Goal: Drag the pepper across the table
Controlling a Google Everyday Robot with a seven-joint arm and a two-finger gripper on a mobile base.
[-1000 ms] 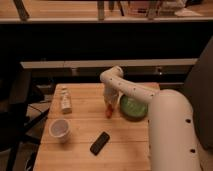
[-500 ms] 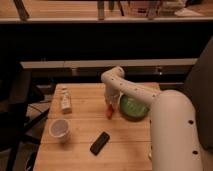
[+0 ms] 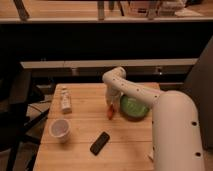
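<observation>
I have the arm reaching over the worktop (image 3: 90, 112) from the right, elbow high and wrist bent down, so the hand (image 3: 111, 106) comes at the surface from above near the middle of the planks. The pepper (image 3: 110, 114) shows as a red-orange sliver directly under the hand, tip down at the wood, just left of the green bowl (image 3: 134, 107). The hand appears closed on the pepper's upper end; I judge this a pinch meant to keep the tip in contact for a slide, not a lift. Bowl sits immediately beside the hand on the right, so a drag is safer leftward or toward the near edge. In those directions lie a small bottle (image 3: 65, 100) at the left edge, a white paper cup (image 3: 60, 130) nearer, and a black phone (image 3: 100, 143) in front, all well apart from the pepper
</observation>
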